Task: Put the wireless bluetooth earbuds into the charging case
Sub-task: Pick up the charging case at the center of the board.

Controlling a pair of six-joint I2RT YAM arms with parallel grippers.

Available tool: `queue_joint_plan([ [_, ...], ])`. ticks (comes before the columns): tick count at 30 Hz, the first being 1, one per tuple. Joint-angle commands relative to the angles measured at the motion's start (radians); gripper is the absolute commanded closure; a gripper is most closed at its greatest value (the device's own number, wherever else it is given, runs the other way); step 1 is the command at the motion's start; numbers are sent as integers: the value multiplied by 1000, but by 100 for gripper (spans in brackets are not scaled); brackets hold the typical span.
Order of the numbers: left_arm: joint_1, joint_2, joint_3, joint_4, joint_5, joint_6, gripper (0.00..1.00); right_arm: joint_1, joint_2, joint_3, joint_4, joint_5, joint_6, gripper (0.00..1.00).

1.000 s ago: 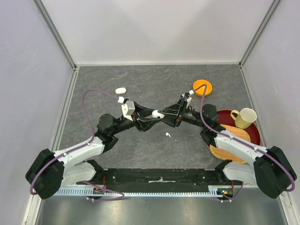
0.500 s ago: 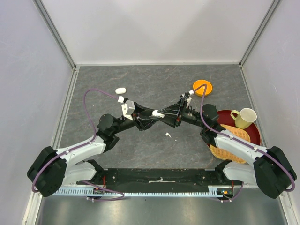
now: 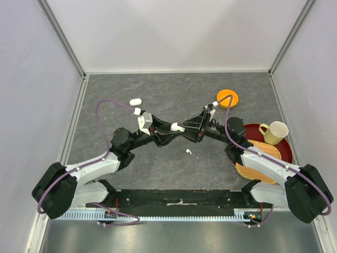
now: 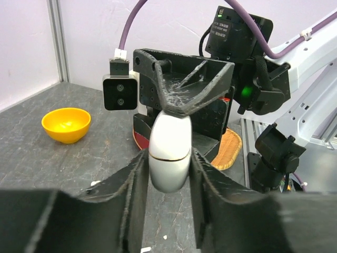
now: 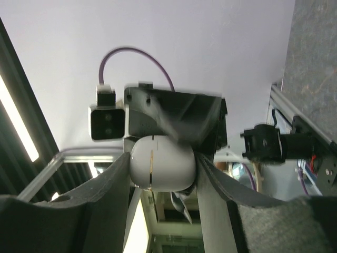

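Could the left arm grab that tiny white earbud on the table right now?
Probably not yet: the earbud lies uncovered nearby, but the left gripper is shut on the white case, shared with the right gripper.

- Left arm [image 3: 97, 167] reaches forward and inward, and right arm [image 3: 263, 161] mirrors it.
- The wrists meet nose to nose at mid-span.
- Left gripper [image 4: 168, 156] is clamped on the charging case [image 4: 169, 134], one finger pressed on each side.
- Right gripper [image 5: 163, 161] pinches the same case from the opposite end.
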Motion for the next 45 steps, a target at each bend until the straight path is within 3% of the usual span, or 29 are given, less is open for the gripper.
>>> queue_joint_plan([
  [1, -3, 7, 38, 51, -5, -21, 64, 2, -7, 11, 71, -9, 24, 76],
  [6, -3, 5, 39, 58, -18, -29, 68, 3, -14, 2, 60, -5, 21, 76],
  [12, -6, 4, 36, 69, -22, -32, 55, 3, -14, -5, 60, 2, 23, 76],
  [19, -6, 5, 34, 63, -21, -34, 54, 2, -10, -4, 61, 4, 23, 75],
  [27, -6, 16, 39, 51, -18, -32, 90, 2, -10, -2, 67, 2, 24, 73],
  [29, -4, 14, 38, 51, -27, -34, 97, 2, -11, -5, 74, 2, 21, 68],
  [30, -6, 14, 36, 51, -30, -37, 98, 2, -13, -7, 72, 4, 16, 56],
  [32, -6, 8, 31, 49, -36, -40, 98, 2, -27, -7, 51, 10, -14, 42],
  [33, -6, 2, 28, 49, -39, -46, 98, 2, -34, -7, 40, 17, -31, 31],
  [36, -4, -24, 13, 41, -57, -54, 98, -1, -79, 21, -64, 42, -145, 13],
  [39, -4, -68, -1, -9, -77, -47, 98, -1, -129, 111, -315, 74, -352, 6],
  [40, -6, -93, -13, -41, -106, -44, 98, -1, -169, 190, -535, 109, -475, 5],
  [45, -4, -189, -61, -66, -165, -60, 98, 0, -232, 330, -872, 260, -798, 5],
])
